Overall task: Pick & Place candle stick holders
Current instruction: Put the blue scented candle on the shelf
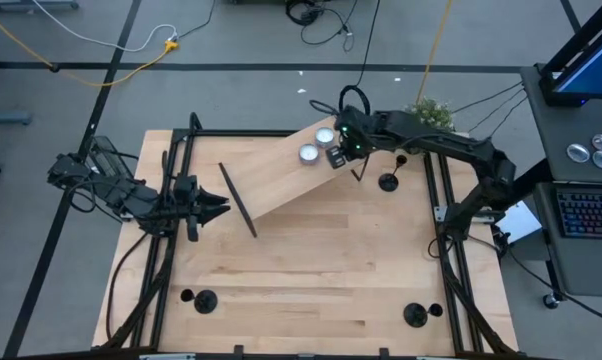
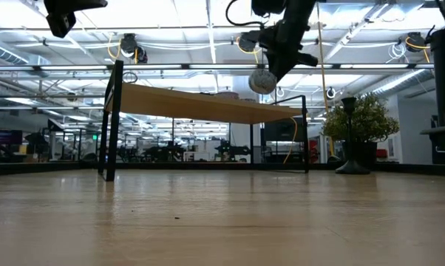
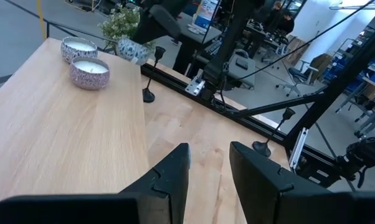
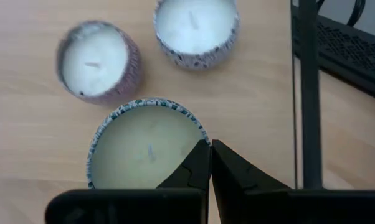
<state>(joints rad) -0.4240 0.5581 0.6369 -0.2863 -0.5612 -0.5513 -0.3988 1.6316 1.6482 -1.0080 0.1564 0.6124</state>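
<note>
My right gripper (image 4: 210, 144) is shut on a round patterned candle tin (image 4: 144, 152) over the raised wooden shelf (image 1: 281, 175). It holds no candle stick holder. Two more candle tins (image 1: 325, 135) (image 1: 309, 153) sit on the shelf beside it. Black candle stick holders stand on their disc bases on the table: one (image 1: 388, 182) just right of the shelf, one (image 1: 203, 299) near the front left, one (image 1: 415, 315) near the front right. My left gripper (image 1: 216, 208) is open and empty, left of the shelf. My right gripper pinches the tin's rim (image 4: 200, 138) on the side toward the arm. One finger is inside over the wax and one is outside the wall. The fingers come from above, pointing down. In the low view the tin (image 2: 262, 80) hangs below the fingers, above the shelf.
The shelf stands on thin black legs (image 2: 111, 122), slanting across the table's far middle. Black frame rails (image 1: 443, 200) run along the table's left and right sides. A potted plant (image 1: 431, 112) sits at the far right. The wooden tabletop (image 1: 321, 260) lies open in the middle.
</note>
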